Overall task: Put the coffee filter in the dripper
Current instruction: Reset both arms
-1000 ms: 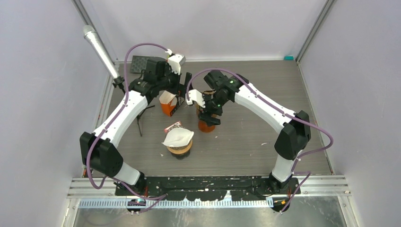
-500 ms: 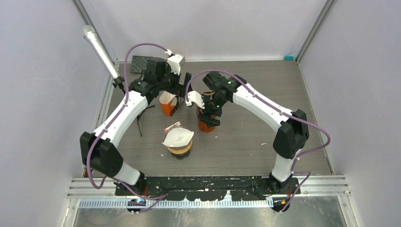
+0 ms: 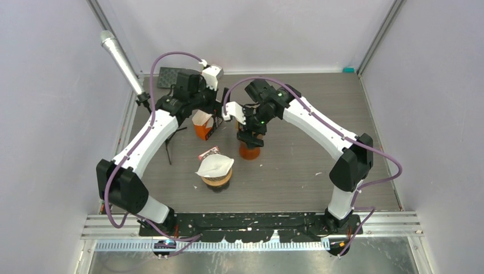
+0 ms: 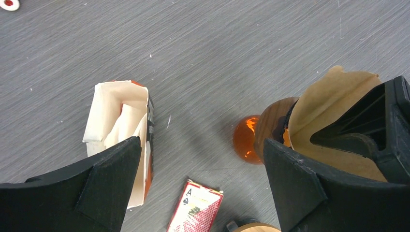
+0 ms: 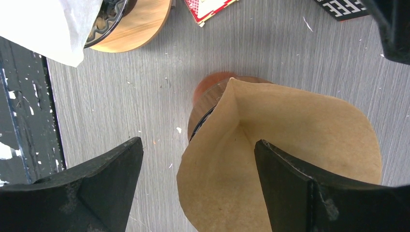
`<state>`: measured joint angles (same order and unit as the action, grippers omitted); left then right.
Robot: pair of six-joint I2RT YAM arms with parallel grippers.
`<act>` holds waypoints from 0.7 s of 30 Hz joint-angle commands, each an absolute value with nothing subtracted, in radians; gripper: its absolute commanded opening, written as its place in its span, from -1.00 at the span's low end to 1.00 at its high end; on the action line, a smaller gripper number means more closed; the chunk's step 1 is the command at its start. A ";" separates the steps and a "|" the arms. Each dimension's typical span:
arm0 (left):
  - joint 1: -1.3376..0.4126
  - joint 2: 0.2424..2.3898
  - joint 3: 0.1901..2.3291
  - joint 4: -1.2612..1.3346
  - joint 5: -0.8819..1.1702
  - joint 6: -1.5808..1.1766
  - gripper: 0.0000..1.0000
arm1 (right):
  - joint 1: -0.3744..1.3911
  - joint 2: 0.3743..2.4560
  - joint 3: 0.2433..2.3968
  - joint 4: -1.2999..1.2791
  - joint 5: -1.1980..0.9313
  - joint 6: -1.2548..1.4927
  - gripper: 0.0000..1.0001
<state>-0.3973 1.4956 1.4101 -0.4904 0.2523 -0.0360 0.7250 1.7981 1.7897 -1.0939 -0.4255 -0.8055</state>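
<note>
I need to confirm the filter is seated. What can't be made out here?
- Right wrist view: the brown paper filter covers the cone of the orange glass dripper, so seating depth is hidden.
- Top view: the right gripper largely hides the filter.
- Left wrist view: the left gripper blocks the filter's lower part; the red card box is cut off by the bottom edge.

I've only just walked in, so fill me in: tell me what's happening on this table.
The right tool hangs over the orange dripper, jaws open on either side of a brown paper filter that sits in the dripper's mouth, so the placing looks about done. The left tool, also open, hovers beside it, by a box of white filters, holding nothing. Nearer the arms, a second brewer with a wooden collar carries a white filter.
</note>
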 commanded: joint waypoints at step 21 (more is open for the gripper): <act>-0.346 1.342 1.368 -0.425 0.136 0.011 0.99 | 0.630 1.384 1.645 -0.774 -0.139 -0.382 0.89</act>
